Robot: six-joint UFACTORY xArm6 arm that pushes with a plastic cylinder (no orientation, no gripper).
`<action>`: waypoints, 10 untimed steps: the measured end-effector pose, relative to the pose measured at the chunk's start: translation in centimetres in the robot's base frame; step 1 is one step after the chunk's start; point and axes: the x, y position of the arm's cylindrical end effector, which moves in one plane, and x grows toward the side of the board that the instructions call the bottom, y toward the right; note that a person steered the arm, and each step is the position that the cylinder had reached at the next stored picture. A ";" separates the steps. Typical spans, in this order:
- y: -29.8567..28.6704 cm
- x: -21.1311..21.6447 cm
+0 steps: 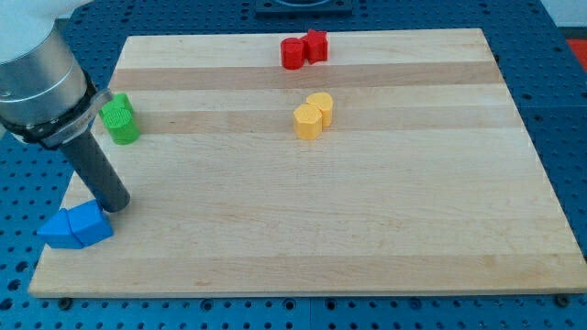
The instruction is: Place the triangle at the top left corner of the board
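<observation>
From the one camera view, my arm comes in from the upper left, and since it ends in a plain rod I have no hand to speak of, nothing spread or pressed together or pinching; my tip point(116, 205) rests on the wooden tabletop point(367, 229) touching or just beside the top right edge of the blue cube beside the blue triangle point(76, 226). That triangle, the thing I am to move, lies at the board's lower left corner, its left part overhanging or right at the edge, with my tip at about two o'clock from it. I judge it a small, rigid, light block, likely plastic or painted wood, that will slide easily on the smooth wood and may spin if pushed off-centre; I cannot grasp it, so the place to bear on would be the middle of its lower face, at roughly six o'clock, to send it toward twelve o'clock and the top left corner. The green blocks point(120, 121), a star and a round cylinder touching each other, stand along that path at about twelve o'clock from the triangle, near the left edge, and could get caught up. The red blocks point(304, 49) touch each other near the top edge at centre; the two yellow blocks sit below them, well apart from my tip. I can read no brand, label or writing anywhere.
</observation>
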 end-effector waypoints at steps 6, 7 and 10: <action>-7.4 3.0; -6.6 5.9; -0.2 5.5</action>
